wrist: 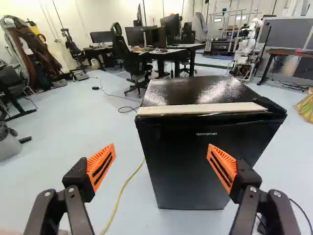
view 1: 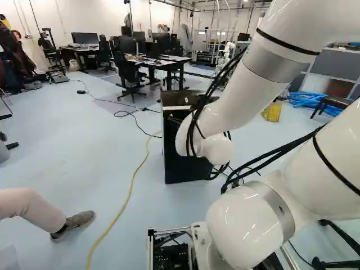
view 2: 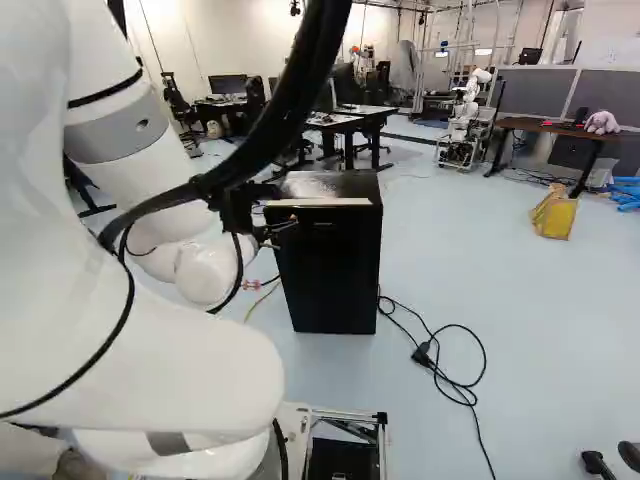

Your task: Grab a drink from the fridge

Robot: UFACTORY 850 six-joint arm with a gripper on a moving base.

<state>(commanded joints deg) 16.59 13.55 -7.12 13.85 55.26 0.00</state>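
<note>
In the left base view, a black fridge (view 1: 185,164) stands on the pale blue floor (view 1: 84,135), a yellow cable (view 1: 130,188) beside it, a table (view 1: 163,64) beyond. In the right base view, the fingers (view 2: 285,227) are near its upper front. In the wrist view they stand spread, released, the fridge ahead.

The white arm (view 1: 253,76) was bent, its rounded wrist (view 2: 208,272) behind the jaws; the black gripper (view 2: 286,232) had its two fingers (wrist: 78,178) widely parted, orange pads (wrist: 100,166) facing inward.
</note>
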